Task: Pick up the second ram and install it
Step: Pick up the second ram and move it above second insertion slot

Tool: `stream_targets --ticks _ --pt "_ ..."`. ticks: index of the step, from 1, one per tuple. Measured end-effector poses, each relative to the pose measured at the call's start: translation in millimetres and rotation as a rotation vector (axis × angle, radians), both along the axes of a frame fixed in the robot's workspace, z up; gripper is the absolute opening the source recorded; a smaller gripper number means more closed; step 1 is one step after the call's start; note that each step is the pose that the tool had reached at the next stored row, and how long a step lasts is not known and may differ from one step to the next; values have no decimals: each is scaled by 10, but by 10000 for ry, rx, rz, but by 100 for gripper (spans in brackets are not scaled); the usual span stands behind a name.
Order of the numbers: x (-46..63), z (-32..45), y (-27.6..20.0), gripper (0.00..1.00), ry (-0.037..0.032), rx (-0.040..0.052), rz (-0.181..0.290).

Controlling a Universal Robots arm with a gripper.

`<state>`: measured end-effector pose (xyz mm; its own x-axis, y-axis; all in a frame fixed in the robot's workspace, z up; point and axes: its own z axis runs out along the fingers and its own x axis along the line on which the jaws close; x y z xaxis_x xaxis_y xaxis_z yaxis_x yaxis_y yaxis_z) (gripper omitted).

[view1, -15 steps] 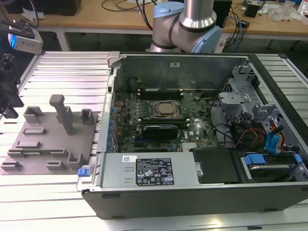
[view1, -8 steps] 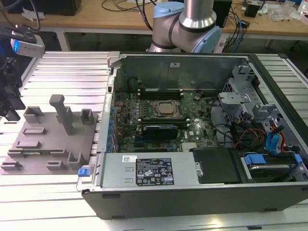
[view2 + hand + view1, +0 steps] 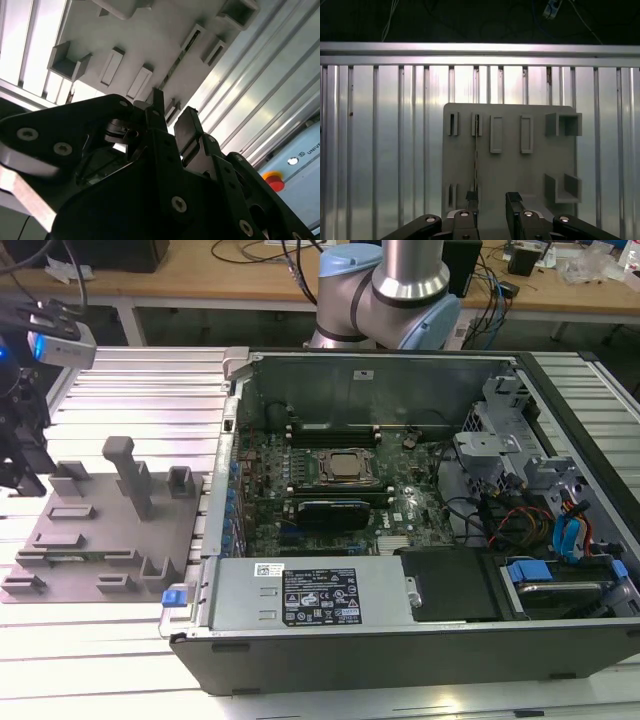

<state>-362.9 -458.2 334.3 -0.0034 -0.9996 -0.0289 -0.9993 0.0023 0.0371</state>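
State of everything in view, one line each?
gripper: fingers open, holding nothing, over the holder tray.
second ram: on edge in the tray's slots, not gripped.
holder tray: lying flat.
computer case: side open, motherboard exposed.

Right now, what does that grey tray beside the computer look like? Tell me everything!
The grey tray is a flat, matte slab, plastic by its look, lying on the ribbed metal table at the exterior view's left of the open computer case. Small slotted blocks, open box-shaped brackets and one tall post rise from it. In the first wrist view a thin ram stick stands on edge in its slots, with the gripper over it, fingers apart.
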Motion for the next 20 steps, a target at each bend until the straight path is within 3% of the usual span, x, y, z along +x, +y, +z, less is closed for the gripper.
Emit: stream_targets --ticks 20 --pt "0 -196 0 34 0 0 0"
